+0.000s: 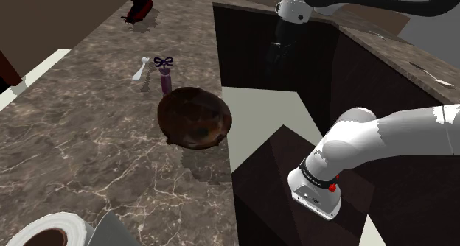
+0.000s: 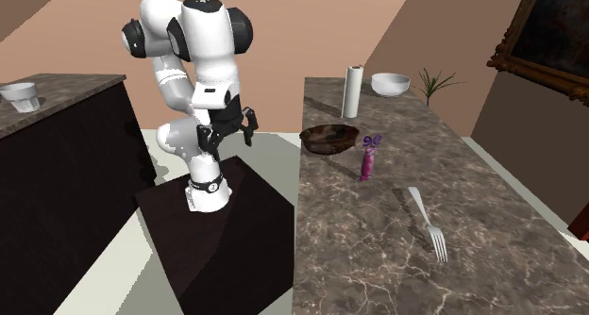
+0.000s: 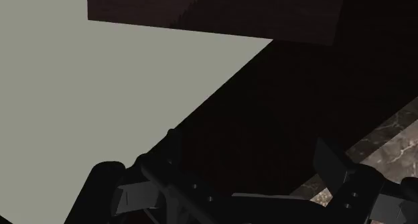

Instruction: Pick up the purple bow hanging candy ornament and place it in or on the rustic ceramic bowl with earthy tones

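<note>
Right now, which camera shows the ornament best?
The second exterior view: the ornament stands on the counter, seen side-on, bow and body clear of the bowl. The shoulder view looks down on the ornament just beyond the bowl, foreshortened. The wrist view faces the floor instead.

Dim, flat light, with a faint soft shadow beside the bowl (image 1: 195,118) on the marble counter (image 1: 88,149).
</note>
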